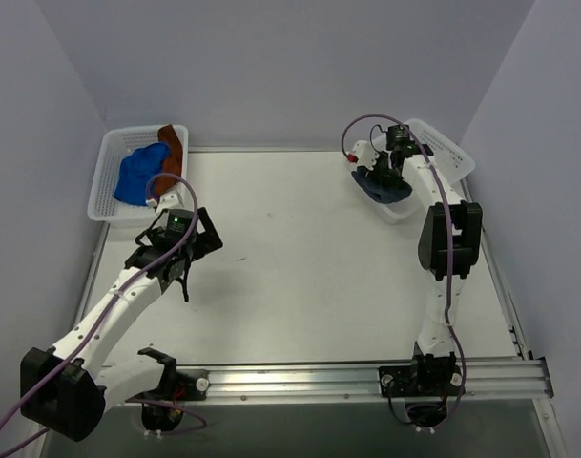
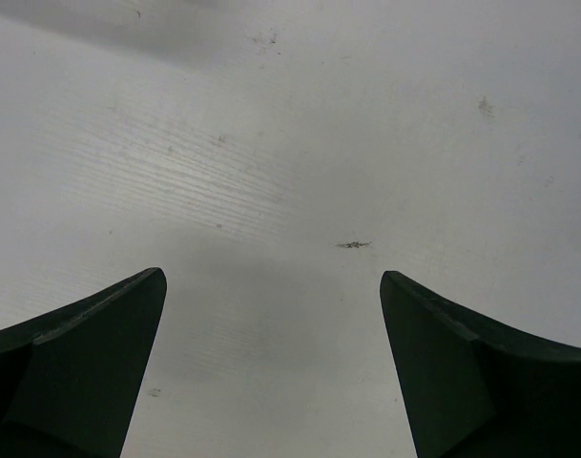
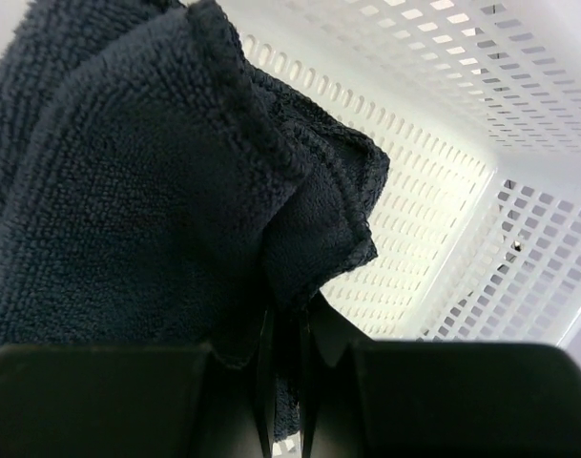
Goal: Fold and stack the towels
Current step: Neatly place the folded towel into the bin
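Observation:
My right gripper point(image 1: 389, 172) is shut on a folded dark navy towel point(image 1: 380, 186) and holds it over the near edge of the white basket point(image 1: 452, 153) at the back right. In the right wrist view the navy towel point(image 3: 137, 191) fills the left side, pinched between my closed jaws, with the basket's perforated wall point(image 3: 443, 191) behind it. My left gripper point(image 1: 180, 272) is open and empty, low over the bare table point(image 2: 290, 172). A blue towel point(image 1: 140, 175) and a brown towel point(image 1: 175, 145) lie in the left basket point(image 1: 104, 181).
The white table surface point(image 1: 300, 258) spreads between the two arms. A metal rail point(image 1: 366, 377) runs along the near edge. Grey walls close in the sides and back.

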`<state>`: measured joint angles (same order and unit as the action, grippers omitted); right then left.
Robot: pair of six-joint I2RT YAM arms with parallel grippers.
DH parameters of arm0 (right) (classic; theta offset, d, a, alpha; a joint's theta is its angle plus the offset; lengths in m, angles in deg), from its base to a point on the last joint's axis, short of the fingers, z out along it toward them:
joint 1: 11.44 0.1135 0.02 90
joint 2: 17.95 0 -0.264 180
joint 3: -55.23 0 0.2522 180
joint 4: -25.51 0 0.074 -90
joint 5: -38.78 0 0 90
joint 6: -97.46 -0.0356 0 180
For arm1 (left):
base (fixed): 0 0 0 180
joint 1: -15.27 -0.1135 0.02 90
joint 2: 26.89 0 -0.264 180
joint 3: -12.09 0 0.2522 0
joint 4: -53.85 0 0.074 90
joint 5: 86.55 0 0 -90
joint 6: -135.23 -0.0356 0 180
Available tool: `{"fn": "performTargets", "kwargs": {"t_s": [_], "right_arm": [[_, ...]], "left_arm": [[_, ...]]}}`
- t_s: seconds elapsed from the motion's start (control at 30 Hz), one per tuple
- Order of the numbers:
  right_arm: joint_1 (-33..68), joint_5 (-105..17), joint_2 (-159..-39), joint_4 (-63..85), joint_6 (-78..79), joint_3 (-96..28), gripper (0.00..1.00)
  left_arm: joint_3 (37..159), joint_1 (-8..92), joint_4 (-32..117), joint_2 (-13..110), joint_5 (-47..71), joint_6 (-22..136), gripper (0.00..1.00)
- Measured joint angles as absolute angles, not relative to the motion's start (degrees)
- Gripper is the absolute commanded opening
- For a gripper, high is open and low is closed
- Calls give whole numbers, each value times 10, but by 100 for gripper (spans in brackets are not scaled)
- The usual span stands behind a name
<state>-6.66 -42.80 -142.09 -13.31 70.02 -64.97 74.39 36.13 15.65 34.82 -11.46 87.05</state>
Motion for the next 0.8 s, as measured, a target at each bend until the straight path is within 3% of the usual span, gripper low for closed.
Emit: {"fn": "performTargets", "kwargs": {"t_s": [0.63,0.73,0.77,0.8], "right_arm": [[-85,-427,-1500,-122,712,-687,0],[-88,-428,-1501,-112,711,-696,16],[-88,-429,-1501,-109,709,-698,37],[-88,-431,-1501,-104,705,-700,49]], "left_arm": [[744,362,201,407,-98,857,94],[748,362,201,413,-95,857,94],[750,361,202,414,-95,857,94],[753,362,203,416,-94,857,94]]}}
